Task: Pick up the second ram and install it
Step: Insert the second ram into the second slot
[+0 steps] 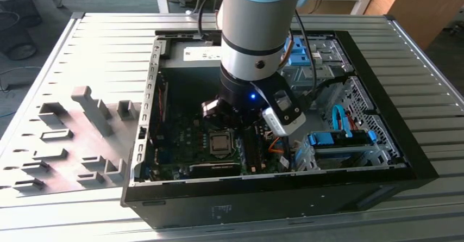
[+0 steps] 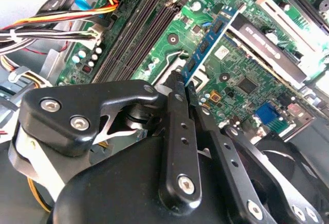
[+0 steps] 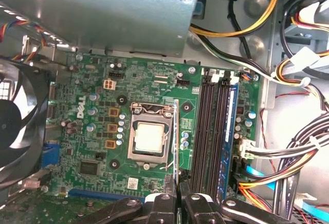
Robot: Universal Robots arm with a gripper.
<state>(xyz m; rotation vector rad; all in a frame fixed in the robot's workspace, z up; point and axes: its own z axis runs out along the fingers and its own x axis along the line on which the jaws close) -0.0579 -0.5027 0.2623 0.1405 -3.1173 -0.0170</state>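
Gripper (image 2: pixel 181 82) fingers clamped on slim blue-black RAM stick (image 2: pixel 208 41), frame centre | above green motherboard (image 3: pixel 103 131) | risk: misaligned w/ slot, stick jams.

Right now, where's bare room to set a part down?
Bare table slats border the PC case at the exterior view's right, and lie beyond the holder blocks at its left. Crowded: inside the case, where the tool is shut on the second ram beside cables.
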